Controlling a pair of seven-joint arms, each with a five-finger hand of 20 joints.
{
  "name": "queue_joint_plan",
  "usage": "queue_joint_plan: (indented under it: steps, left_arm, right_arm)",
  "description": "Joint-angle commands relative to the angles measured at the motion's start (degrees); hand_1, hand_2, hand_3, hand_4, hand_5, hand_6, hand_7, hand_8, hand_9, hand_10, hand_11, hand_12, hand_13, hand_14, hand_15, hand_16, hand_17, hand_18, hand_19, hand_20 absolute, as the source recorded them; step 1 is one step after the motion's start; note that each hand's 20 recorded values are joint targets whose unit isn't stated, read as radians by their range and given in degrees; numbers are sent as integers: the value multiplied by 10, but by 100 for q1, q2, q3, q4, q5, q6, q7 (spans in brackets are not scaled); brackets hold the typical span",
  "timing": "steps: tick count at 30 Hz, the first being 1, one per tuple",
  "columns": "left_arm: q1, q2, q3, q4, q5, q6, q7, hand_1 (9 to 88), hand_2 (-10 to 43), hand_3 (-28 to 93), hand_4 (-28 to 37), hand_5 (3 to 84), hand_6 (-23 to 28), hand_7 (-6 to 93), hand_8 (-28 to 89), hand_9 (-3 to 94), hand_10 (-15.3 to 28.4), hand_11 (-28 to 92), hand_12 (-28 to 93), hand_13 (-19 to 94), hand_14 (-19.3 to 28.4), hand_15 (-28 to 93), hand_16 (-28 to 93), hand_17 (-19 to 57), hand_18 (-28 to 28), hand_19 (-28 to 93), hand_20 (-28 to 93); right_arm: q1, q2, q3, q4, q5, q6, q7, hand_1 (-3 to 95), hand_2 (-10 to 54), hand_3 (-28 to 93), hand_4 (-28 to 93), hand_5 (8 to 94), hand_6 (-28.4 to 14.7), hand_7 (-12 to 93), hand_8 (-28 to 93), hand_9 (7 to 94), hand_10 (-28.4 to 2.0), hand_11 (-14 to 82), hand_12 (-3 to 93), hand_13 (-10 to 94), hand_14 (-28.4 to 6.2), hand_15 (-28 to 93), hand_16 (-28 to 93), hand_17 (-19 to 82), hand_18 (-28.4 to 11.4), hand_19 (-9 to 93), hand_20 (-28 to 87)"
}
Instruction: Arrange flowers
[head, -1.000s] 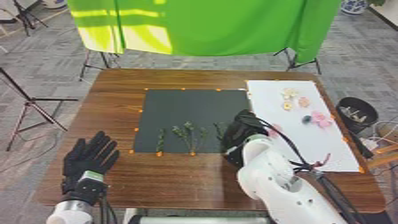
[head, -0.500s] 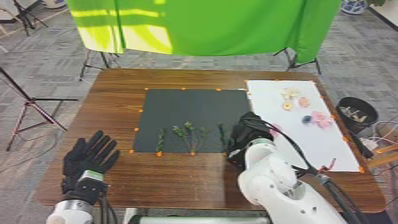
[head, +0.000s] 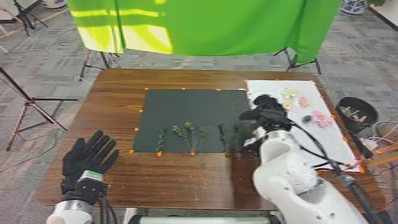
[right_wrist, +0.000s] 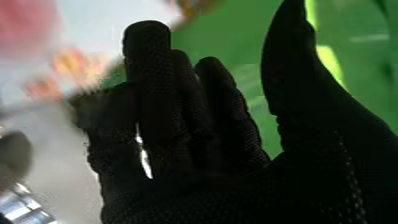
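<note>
Arms: white, rounded casings; black cables along the right
Gloves: black fabric, textured; pale label by left wrist
Left wrist: silvery ring

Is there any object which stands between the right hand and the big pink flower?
Yes: in the head view, a small dark item lies on the white sheet between the right hand and the pink flower, close to the flower.

"Bright room?"
"Yes — yellow patches of light glare on the green cloth (head: 240, 30)."
"And the right wrist view?"
"High contrast — the right hand (head: 269, 114) nearly a silhouette against bright surroundings."
</note>
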Motion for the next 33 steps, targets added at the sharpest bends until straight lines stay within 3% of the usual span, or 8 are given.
queue_joint_plan:
  steps: [1,5,15,18,21,25,28,33]
  left_arm:
    - [-6,-3,-20,29,104,-179,39,274,158,719,-283,412,109,166,-88,315,166,282,101,210,166,406,-89,-76,147,375,93]
    - [-23,17,-15,24,99,-185,65,273,158,719,-283,416,109,164,-88,315,167,279,101,210,166,405,-89,-77,147,373,93]
    - [-29,-17,9,29,72,-153,45,272,158,720,-283,419,109,163,-86,316,166,278,104,210,166,403,-86,-77,147,372,94]
    - [-40,-36,33,26,78,-147,21,272,158,719,-283,419,109,163,-86,317,166,276,104,211,166,403,-87,-77,147,372,94]
    - [-18,-60,46,15,72,-124,9,272,158,719,-283,420,109,163,-86,317,166,277,105,211,166,403,-86,-77,147,372,94]
    - [4,-73,42,17,54,-96,18,272,158,719,-283,421,110,163,-86,317,166,277,105,211,166,403,-86,-76,147,371,95]
    - [28,-76,35,2,43,-84,39,273,159,718,-283,421,110,163,-86,318,166,278,105,211,166,403,-86,-77,147,372,95]
    - [29,-73,22,3,54,-93,60,273,159,719,-283,421,110,163,-86,317,166,278,105,212,166,403,-86,-76,147,371,95]
  right_arm:
    - [17,568,1032,-88,601,-1818,285,432,-95,826,-283,473,-76,140,-115,448,-181,91,131,439,-169,430,138,249,-255,836,389]
    - [-95,596,1224,-27,864,-2374,299,444,-95,824,-283,458,-72,134,-112,427,-172,79,126,408,-168,341,130,239,-256,808,389]
    - [-155,376,858,582,968,-1664,377,480,-95,794,-283,491,-50,155,-120,506,-140,101,124,505,-141,337,156,273,-243,810,381]
    - [-129,334,745,762,863,-1516,328,487,-95,781,-283,518,-42,159,-124,565,-130,120,129,545,-135,366,164,281,-237,820,379]
    - [-163,323,702,873,773,-1348,314,504,-95,778,-283,598,-24,171,-126,661,-127,151,145,591,-127,398,174,287,-230,826,375]
    - [-222,378,670,875,633,-906,270,622,-95,651,-283,728,-5,274,5,850,-117,79,349,667,-97,373,363,298,-218,825,385]
    - [-230,430,679,767,580,-553,230,644,-95,651,-283,770,-3,327,32,901,-117,80,400,700,-95,370,409,306,-214,826,392]
    - [-91,520,655,453,593,-116,-240,645,-95,663,-283,784,-4,335,42,914,-115,86,408,711,-95,375,417,309,-215,828,394]
